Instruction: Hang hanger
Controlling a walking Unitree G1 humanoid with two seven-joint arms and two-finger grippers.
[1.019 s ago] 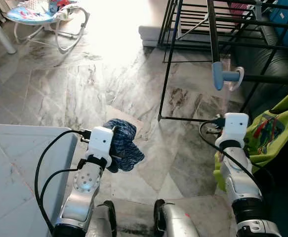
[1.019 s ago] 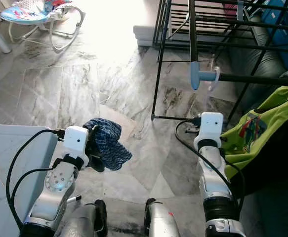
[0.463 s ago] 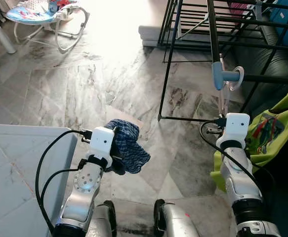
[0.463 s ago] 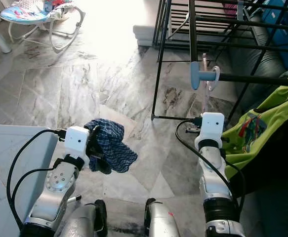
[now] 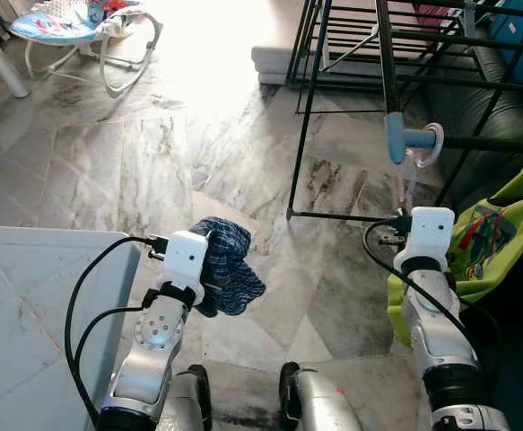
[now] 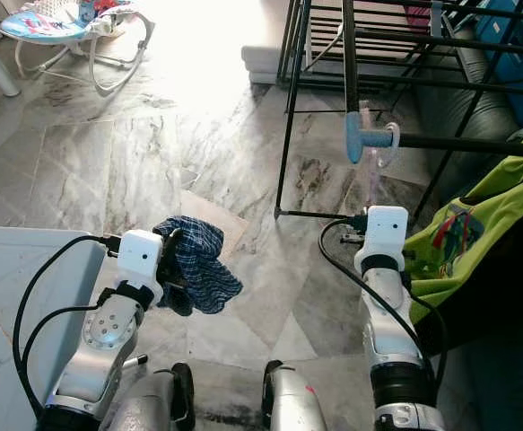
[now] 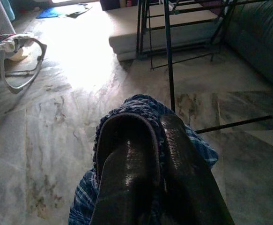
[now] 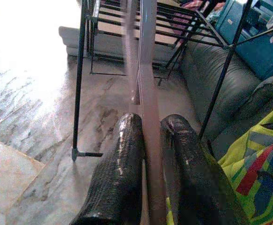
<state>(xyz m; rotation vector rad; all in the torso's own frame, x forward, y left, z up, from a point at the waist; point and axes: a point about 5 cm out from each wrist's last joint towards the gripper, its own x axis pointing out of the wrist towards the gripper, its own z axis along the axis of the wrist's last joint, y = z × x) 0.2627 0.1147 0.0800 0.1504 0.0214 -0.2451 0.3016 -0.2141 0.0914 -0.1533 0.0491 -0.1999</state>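
Observation:
A pale pink, see-through hanger (image 8: 143,56) stands upright between the black fingers of my right gripper (image 8: 150,123), which is shut on its lower part. Its hook (image 5: 433,144) curls at the black rod of the drying rack (image 5: 308,99), right beside the rod's blue end cap (image 5: 396,136). My left gripper (image 7: 158,126) is held low over the marble floor, shut on a blue plaid cloth (image 5: 230,269) that drapes over its fingertips.
A lime green garment (image 5: 503,233) hangs at my right beside the right arm. A dark sofa (image 5: 503,90) lies behind the rack. A white table top (image 5: 28,305) is at lower left, and a baby bouncer (image 5: 82,27) at far left.
The plaid cloth swung out to the right and has swung back. The hanger shifted slightly by the blue cap. Both arms stayed nearly still.

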